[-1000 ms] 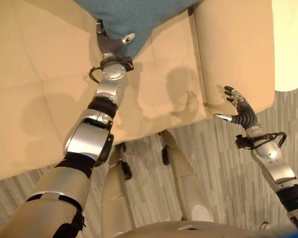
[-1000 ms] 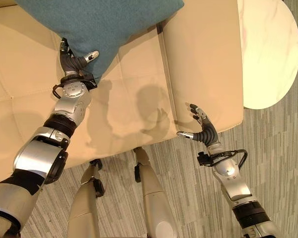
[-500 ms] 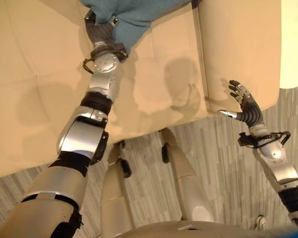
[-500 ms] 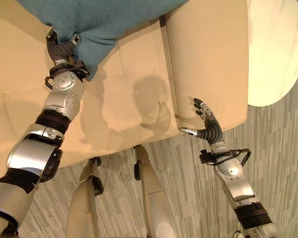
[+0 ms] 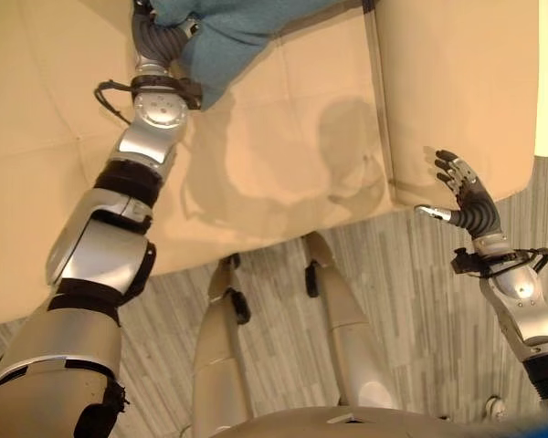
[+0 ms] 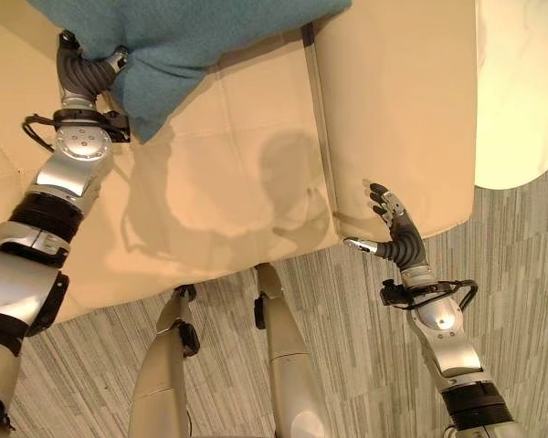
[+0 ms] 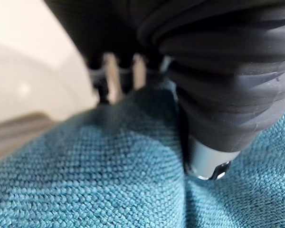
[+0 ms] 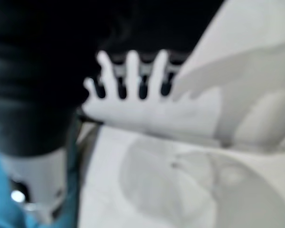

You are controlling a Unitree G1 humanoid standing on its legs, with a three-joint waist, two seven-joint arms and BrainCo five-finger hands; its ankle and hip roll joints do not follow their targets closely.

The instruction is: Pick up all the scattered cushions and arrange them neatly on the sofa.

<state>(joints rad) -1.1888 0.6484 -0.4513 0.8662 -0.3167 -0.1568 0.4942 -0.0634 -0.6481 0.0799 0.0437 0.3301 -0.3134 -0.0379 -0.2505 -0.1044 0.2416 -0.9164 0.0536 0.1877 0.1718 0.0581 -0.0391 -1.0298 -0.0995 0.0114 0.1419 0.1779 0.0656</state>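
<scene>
Cushion, teal (image 6: 196,41): one item observed, lying on the seat of the sofa (image 6: 247,182), toward the far part of the seat as seen from the head camera.

Nearest the robot, the striped grey floor (image 6: 347,365) runs along the front edge of the sofa.

Right hand (image 6: 395,235): positioned above the floor, just beside the front corner of the sofa's armrest (image 6: 393,109). Fingers are extended and spread, thumb set apart; it grips nothing. From the head views I cannot tell whether the fingertips touch the armrest. In the right wrist view the spread fingers (image 8: 130,71) show against the pale upholstery.

Sofa: cream upholstery with stitched seams across the seat. The armrest stands at the robot's right end of the seat, separated from it by a dark seam.

Left hand (image 6: 84,73): reaches across the seat to the near corner of the cushion. Fingers and thumb are curled round that corner, pinching the fabric. The left wrist view confirms this: the thumb (image 7: 206,159) presses into the woven teal cloth, with the fingers on the far side of the fold.

Beyond the armrest, on the side away from the seat, stands a round white table (image 6: 521,82) with a faintly marbled top.
</scene>
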